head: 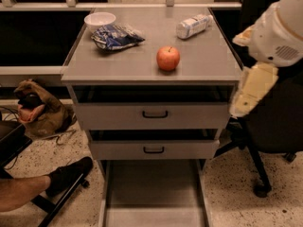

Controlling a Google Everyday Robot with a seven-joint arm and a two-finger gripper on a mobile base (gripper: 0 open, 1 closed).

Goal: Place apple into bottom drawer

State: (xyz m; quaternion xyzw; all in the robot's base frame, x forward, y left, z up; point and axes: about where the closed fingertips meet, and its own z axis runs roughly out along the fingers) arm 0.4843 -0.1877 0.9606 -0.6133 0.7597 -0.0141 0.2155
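Observation:
The apple (168, 58), red-orange with a short dark stem, stands on the grey cabinet top (142, 65), right of centre near the front edge. The bottom drawer (154, 188) is pulled out below the two upper drawers, and its flat grey floor shows nothing in it. My gripper (252, 90) is a pale cream piece hanging below the white arm (279, 30) at the right. It is beside the cabinet's right front corner, apart from the apple and higher than it.
On the top stand a white bowl (100, 20), a blue snack bag (116, 36) and a lying plastic bottle (193, 26). A dark office chair (270, 126) is at the right. A brown bag (38, 110) and a person's leg with a shoe (47, 183) are at the left.

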